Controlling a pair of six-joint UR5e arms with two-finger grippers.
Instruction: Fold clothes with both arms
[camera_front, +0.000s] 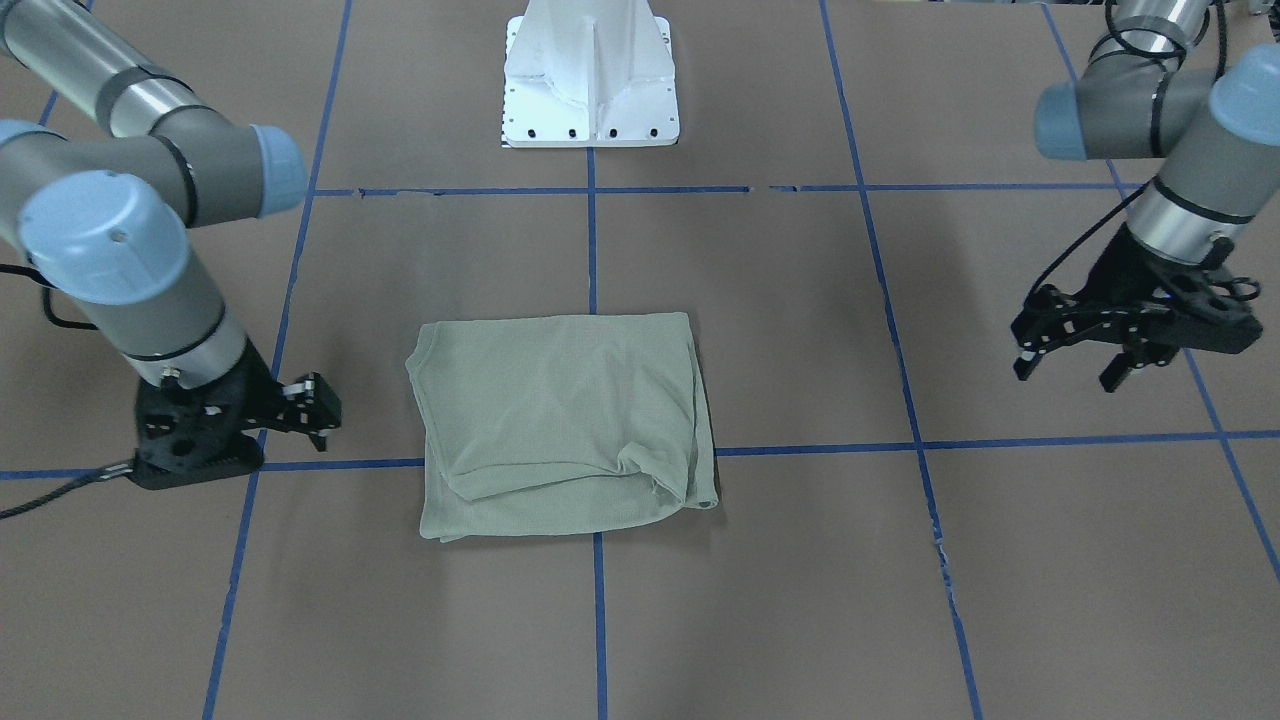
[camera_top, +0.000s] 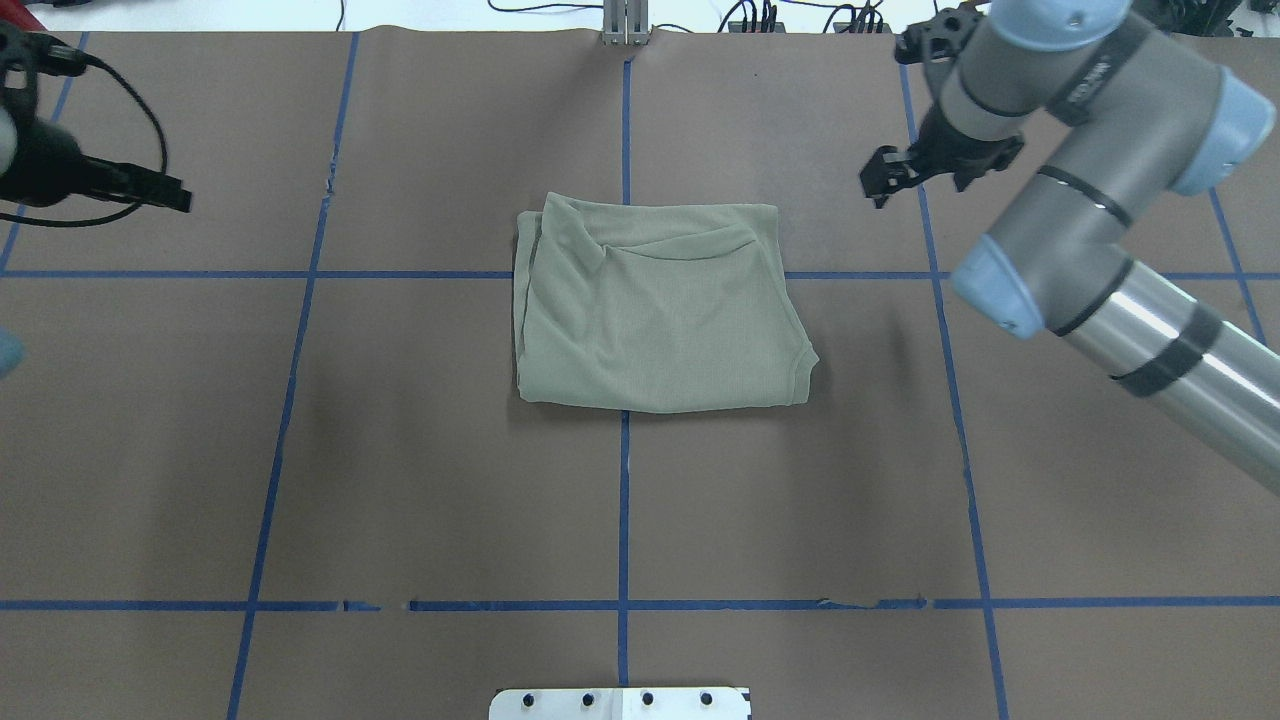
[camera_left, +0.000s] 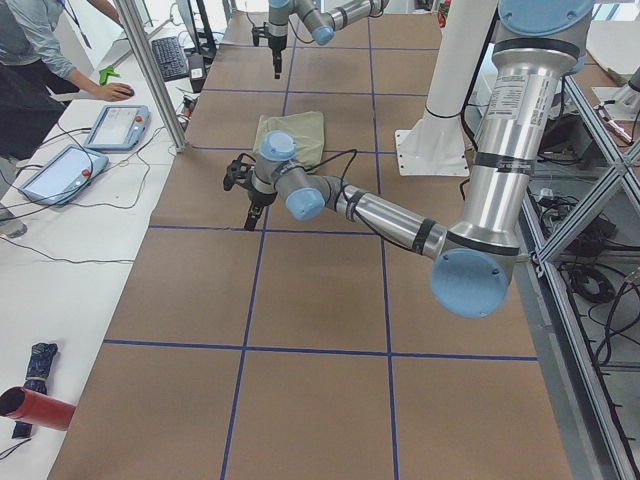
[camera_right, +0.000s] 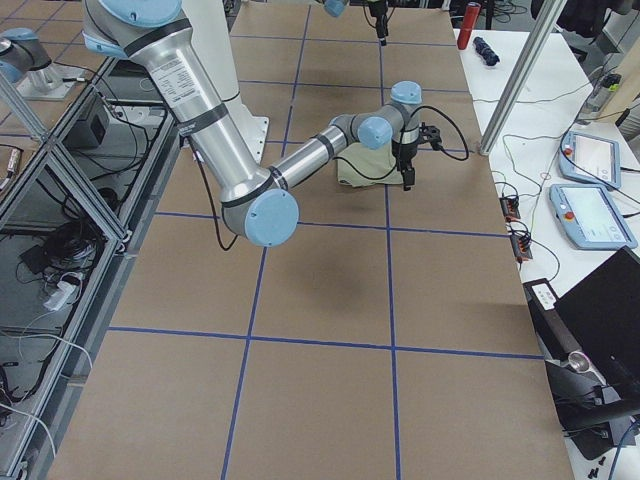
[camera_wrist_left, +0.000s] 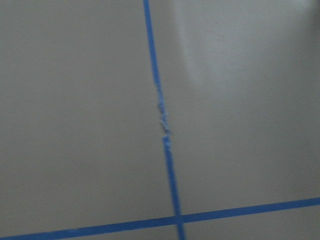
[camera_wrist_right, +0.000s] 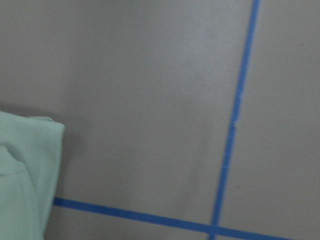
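Observation:
The pale sage-green shirt (camera_front: 560, 420) lies folded into a rough rectangle at the table's middle, also seen in the overhead view (camera_top: 650, 310). Its corner shows in the right wrist view (camera_wrist_right: 20, 175). My left gripper (camera_front: 1070, 372) hangs open and empty above the table, well off to the shirt's side; in the overhead view (camera_top: 170, 195) it is at the far left. My right gripper (camera_front: 322, 415) is well above the table, just beside the shirt's edge, fingers apart and empty; overhead (camera_top: 920, 180) it is by the shirt's far right corner. Neither gripper touches the shirt.
The white pedestal base (camera_front: 590, 90) stands at the robot's side of the table. Blue tape lines (camera_top: 625, 500) grid the brown surface. A person and tablets (camera_left: 115, 125) are at a side bench beyond the table's far edge.

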